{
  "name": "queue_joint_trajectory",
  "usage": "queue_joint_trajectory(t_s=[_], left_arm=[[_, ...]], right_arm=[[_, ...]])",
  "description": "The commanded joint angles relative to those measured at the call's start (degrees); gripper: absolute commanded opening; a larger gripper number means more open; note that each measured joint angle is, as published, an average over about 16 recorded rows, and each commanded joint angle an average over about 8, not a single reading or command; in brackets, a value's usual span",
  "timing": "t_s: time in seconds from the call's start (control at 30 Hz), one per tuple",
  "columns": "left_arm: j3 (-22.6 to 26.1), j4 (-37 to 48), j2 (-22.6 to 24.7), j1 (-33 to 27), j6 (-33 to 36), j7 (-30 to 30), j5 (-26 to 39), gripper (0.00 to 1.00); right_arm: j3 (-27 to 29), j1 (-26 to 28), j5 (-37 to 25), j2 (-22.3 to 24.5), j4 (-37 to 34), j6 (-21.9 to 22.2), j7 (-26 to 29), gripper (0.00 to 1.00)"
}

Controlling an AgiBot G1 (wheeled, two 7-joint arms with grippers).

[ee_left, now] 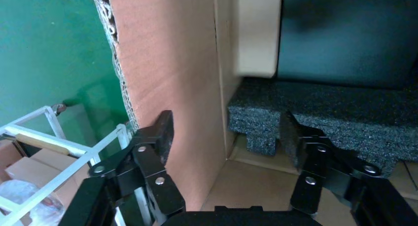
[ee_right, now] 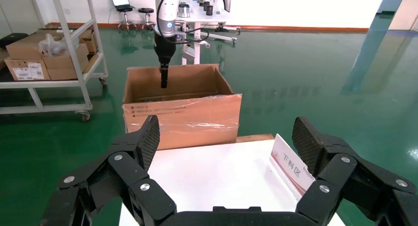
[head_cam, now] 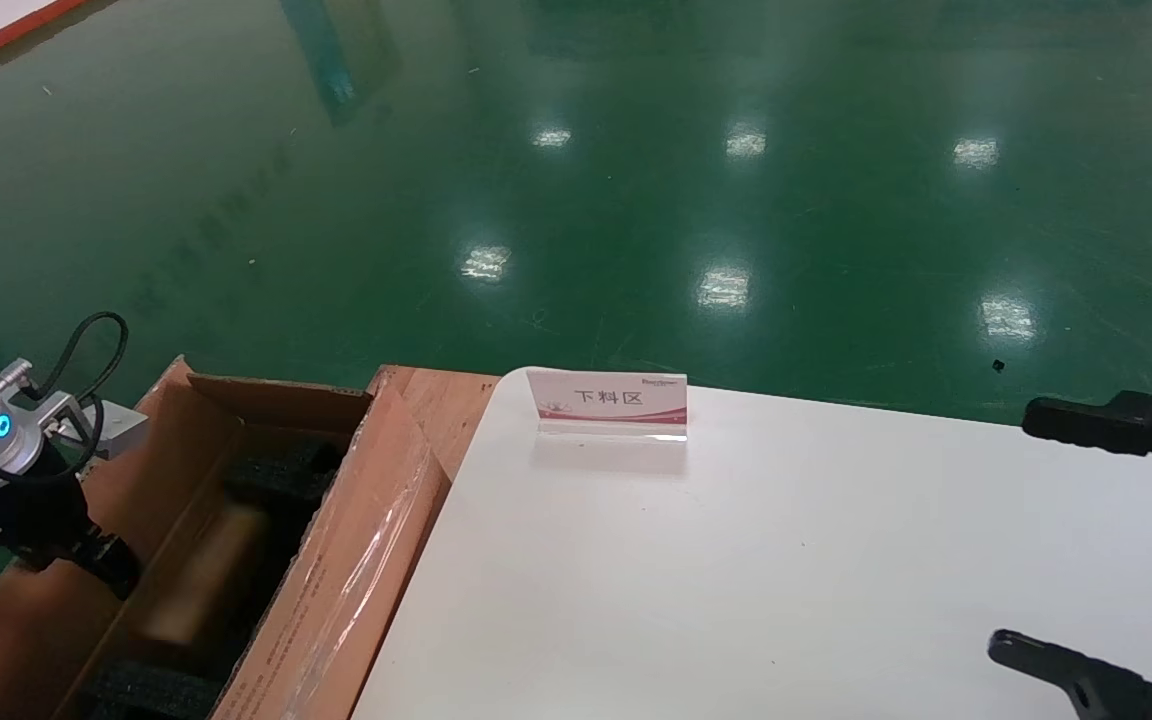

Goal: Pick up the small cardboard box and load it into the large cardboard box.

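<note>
The large cardboard box (head_cam: 356, 560) stands open at the table's left end, with black foam (ee_left: 335, 112) inside and shiny film on its near flap. The small cardboard box (head_cam: 201, 575), tan and blurred, lies down inside it between the foam pieces; its pale end (ee_left: 256, 33) shows beyond my left fingertips. My left gripper (head_cam: 111, 565) hangs at the carton's left wall, by an inner corner. It (ee_left: 226, 134) is open and holds nothing. In the right wrist view the same carton (ee_right: 182, 112) shows with the left arm (ee_right: 165, 43) reaching into it.
My right gripper (head_cam: 1051, 535) hovers open over the white table (head_cam: 736, 560) at its right side. A small pink-and-white sign (head_cam: 608, 402) stands near the table's far edge. Green floor surrounds everything. A white shelf cart (ee_right: 54, 63) with cartons stands beyond the large carton.
</note>
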Motion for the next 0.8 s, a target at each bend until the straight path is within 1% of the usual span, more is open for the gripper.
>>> queue_joint_trajectory(t_s=[0.03, 0.23, 0.33, 0.43, 0.57, 0.67, 0.8], left_arm=[[-0.01, 0.1, -0.11, 0.04, 0.03, -0.15, -0.12, 1.0], [-0.2, -2.01, 1.13, -1.47, -0.85, 1.47, 1.53, 1.0], [-0.44, -4.88, 1.88, -3.55, -1.79, 2.7, 3.27, 1.0], [-1.03, -8.84, 1.63, -6.33, -3.35, 3.75, 4.78, 1.0], [-2.22, -15.33, -0.02, -10.46, -6.32, 5.67, 6.72, 1.0], [-3.44, -20.72, -2.13, -13.77, -9.21, 7.79, 8.13, 1.0], [-5.57, -26.45, -5.19, -17.45, -13.38, 12.04, 8.59, 1.0]], right_arm=[[0.0, 0.0, 0.0, 0.0, 0.0, 0.0, 0.0, 1.0], [-0.01, 0.01, 0.01, 0.0, -0.02, -0.01, -0.01, 1.0], [-0.02, 0.02, 0.01, 0.0, -0.03, -0.01, -0.02, 1.0], [-0.03, 0.03, 0.01, 0.0, -0.04, -0.01, -0.02, 1.0], [-0.04, 0.03, 0.02, 0.0, -0.05, -0.01, -0.03, 1.0], [-0.05, 0.03, 0.03, 0.0, -0.05, -0.01, -0.04, 1.0], [-0.06, 0.04, 0.03, 0.01, -0.05, -0.01, -0.04, 1.0]])
